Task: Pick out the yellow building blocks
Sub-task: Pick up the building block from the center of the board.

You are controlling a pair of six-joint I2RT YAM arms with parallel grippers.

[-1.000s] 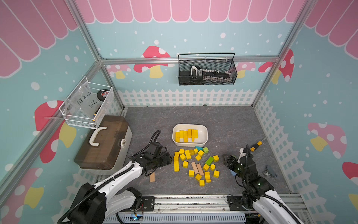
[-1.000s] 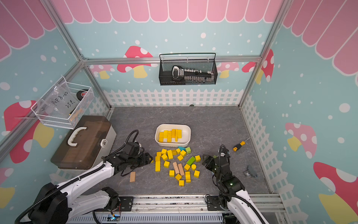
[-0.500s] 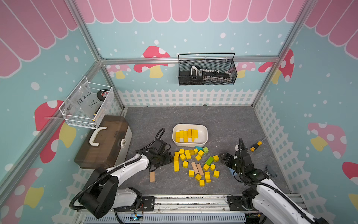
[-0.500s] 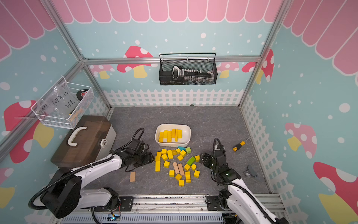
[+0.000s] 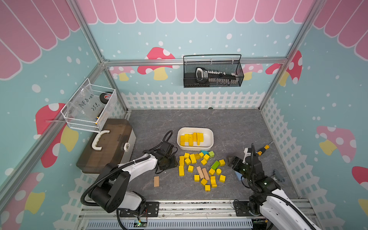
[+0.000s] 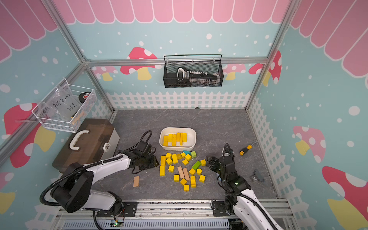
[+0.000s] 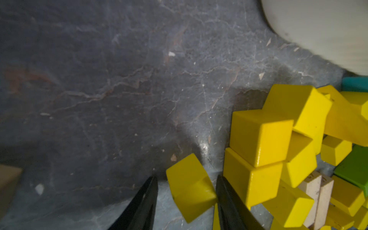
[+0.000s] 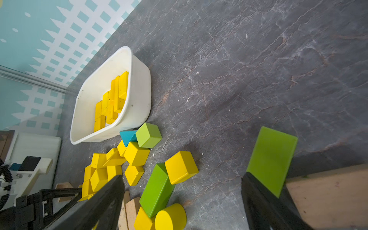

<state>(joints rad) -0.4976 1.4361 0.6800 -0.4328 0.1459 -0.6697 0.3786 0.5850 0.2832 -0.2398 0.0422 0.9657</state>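
The left gripper point(image 7: 186, 177) straddles a yellow block point(image 7: 191, 191)
One jaw touches it, the other stands just off; the right gripper point(image 8: 181, 176) gapes wide, empty.

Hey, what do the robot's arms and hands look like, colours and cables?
The left arm and right arm have glossy white shells and black joints. The left hand and right hand are black, each with two tapered black fingers. A black corrugated cable loops along the left arm; a thinner black cable arcs over the right wrist.
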